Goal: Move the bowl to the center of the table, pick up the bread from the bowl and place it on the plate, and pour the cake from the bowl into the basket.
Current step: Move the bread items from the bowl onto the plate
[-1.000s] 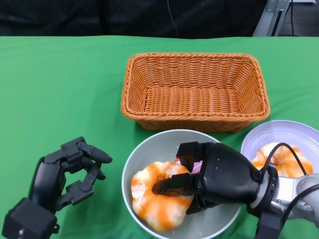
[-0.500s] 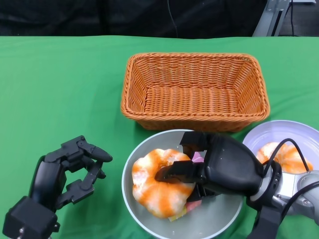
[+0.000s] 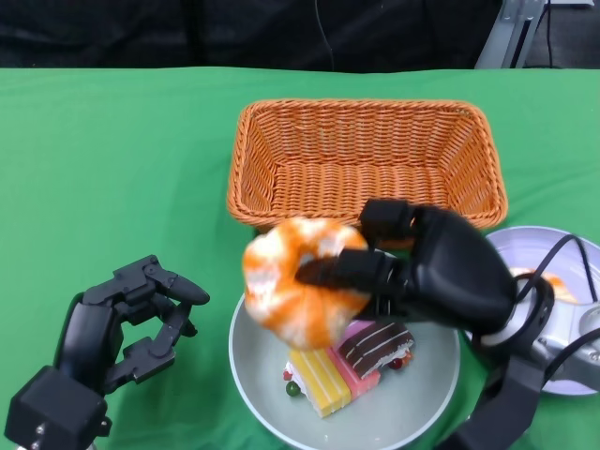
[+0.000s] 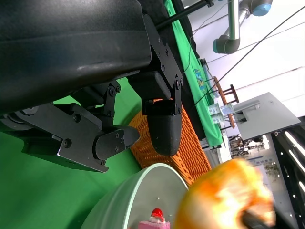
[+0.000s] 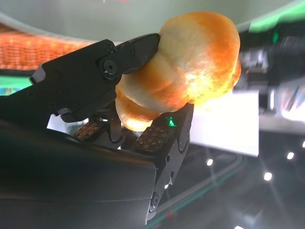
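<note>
My right hand point(image 3: 431, 272) grips an orange-and-white bread point(image 3: 300, 279) and holds it in the air above the grey bowl point(image 3: 258, 384). The right wrist view shows the bread point(image 5: 190, 67) pinched between the black fingers point(image 5: 100, 76). In the bowl lie cake pieces: a yellow-and-pink slice point(image 3: 328, 373) and a chocolate one point(image 3: 373, 343). The white plate point(image 3: 553, 246) at the right carries another orange bread point(image 3: 555, 284), mostly hidden behind my hand. My left hand point(image 3: 127, 323) rests left of the bowl, fingers loosely curled, holding nothing. The wicker basket point(image 3: 366, 169) stands behind the bowl.
The green cloth point(image 3: 112, 169) covers the table, with bare room to the left and behind the basket. A metal stand point(image 3: 511, 33) rises at the far right edge. The basket point(image 4: 190, 157) and the bowl's rim point(image 4: 138, 191) also show in the left wrist view.
My right hand has lifted the bread up out of the bowl, uncovering the cake pieces beneath. The left hand has not moved.
</note>
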Motion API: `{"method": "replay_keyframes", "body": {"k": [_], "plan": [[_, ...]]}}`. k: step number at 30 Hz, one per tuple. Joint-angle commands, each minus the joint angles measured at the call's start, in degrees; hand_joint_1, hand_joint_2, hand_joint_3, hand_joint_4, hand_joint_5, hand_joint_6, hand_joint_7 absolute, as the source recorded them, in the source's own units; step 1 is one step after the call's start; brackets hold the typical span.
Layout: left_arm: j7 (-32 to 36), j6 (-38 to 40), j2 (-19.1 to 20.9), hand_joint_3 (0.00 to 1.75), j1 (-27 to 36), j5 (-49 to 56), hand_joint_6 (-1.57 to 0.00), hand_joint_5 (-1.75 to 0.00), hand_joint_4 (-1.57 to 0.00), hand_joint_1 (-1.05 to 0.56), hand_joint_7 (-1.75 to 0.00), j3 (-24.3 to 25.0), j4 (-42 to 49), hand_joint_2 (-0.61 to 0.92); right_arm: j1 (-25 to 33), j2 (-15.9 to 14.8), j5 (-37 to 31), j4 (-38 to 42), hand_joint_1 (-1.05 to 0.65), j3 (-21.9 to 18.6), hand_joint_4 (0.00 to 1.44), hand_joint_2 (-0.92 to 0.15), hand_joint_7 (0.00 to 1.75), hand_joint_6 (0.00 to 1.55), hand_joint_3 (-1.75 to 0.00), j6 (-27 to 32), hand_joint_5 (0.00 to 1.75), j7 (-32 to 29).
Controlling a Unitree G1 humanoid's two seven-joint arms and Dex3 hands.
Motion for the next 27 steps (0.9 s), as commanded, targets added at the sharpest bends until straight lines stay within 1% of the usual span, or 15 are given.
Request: {"method": "replay_keyframes", "body": {"k": [1, 6, 11, 15, 18, 21, 23, 26, 27], "plan": [[0.28, -0.45, 1.15, 0.74, -0.88, -0.70, -0.82, -1.36, -0.78, 0.05, -1.03, 0.71, 1.09, 0.75, 2.04, -2.20, 3.29, -3.14, -0.25, -3.23, 0.74, -0.92, 0.72, 0.81, -0.08, -0.61, 1.17, 2.03], [0.14, -0.22, 1.24, 0.77, -0.96, -0.75, -0.82, -1.36, -0.78, 0.03, -1.04, 0.76, 1.15, 0.74, 4.64, -3.77, 6.15, -6.95, -0.25, -6.91, 0.75, -0.91, 0.76, 0.79, -0.05, -1.69, 1.11, 5.49], [0.30, -0.68, 1.25, 0.76, -1.09, -0.67, -0.81, -1.38, -0.76, 0.06, -1.05, 0.84, 1.47, 0.75, 8.93, -5.45, 8.00, -10.82, -0.26, -10.87, 0.77, -0.92, 0.80, 0.78, -0.12, -1.50, 1.09, 7.93], [-0.20, -0.22, 1.25, 0.75, -1.07, -1.21, -0.81, -1.39, -0.76, 0.05, -1.05, 0.91, 1.23, 0.76, 12.48, -6.59, 7.62, -12.50, -0.27, -14.11, 0.82, -0.92, 0.83, 0.81, -0.11, -0.05, 1.06, 7.45], [-0.40, -0.68, 1.42, 0.74, -1.20, -1.21, -0.81, -1.39, -0.76, 0.05, -1.05, 0.88, 1.51, 0.76, 14.19, -7.50, 6.82, -11.88, -0.20, -16.23, 0.88, -0.90, 0.72, 0.88, -0.04, 0.97, 0.96, 5.33], [-0.26, -1.13, 1.53, 0.73, -1.31, -1.02, -0.81, -1.40, -0.76, 0.05, -1.05, 0.79, 1.90, 0.76, 14.55, -7.70, 5.55, -10.78, -0.20, -17.25, 0.90, -0.91, 0.68, 0.91, -0.03, 2.05, 0.95, 3.12], [-0.22, -1.01, 1.60, 0.73, -1.34, -1.05, -0.81, -1.40, -0.76, 0.05, -1.05, 0.81, 1.99, 0.77, 15.28, -8.28, 5.79, -9.98, -0.21, -18.40, 0.90, -0.92, 0.66, 0.91, -0.03, 2.29, 0.95, 1.73], [-0.74, -1.07, 1.51, 0.72, -1.51, -1.68, -0.80, -1.39, -0.75, 0.05, -1.05, 0.90, 2.25, 0.77, 17.06, -9.03, 7.66, -9.66, -0.24, -20.38, 0.86, -0.92, 0.65, 0.91, -0.04, 2.55, 1.00, 1.65], [-0.75, -1.29, 1.55, 0.71, -1.69, -1.67, -0.80, -1.39, -0.76, 0.05, -1.05, 0.91, 2.57, 0.78, 17.74, -9.11, 8.30, -9.61, -0.23, -21.12, 0.83, -0.92, 0.68, 0.90, -0.04, 2.63, 1.07, 1.72]]}}
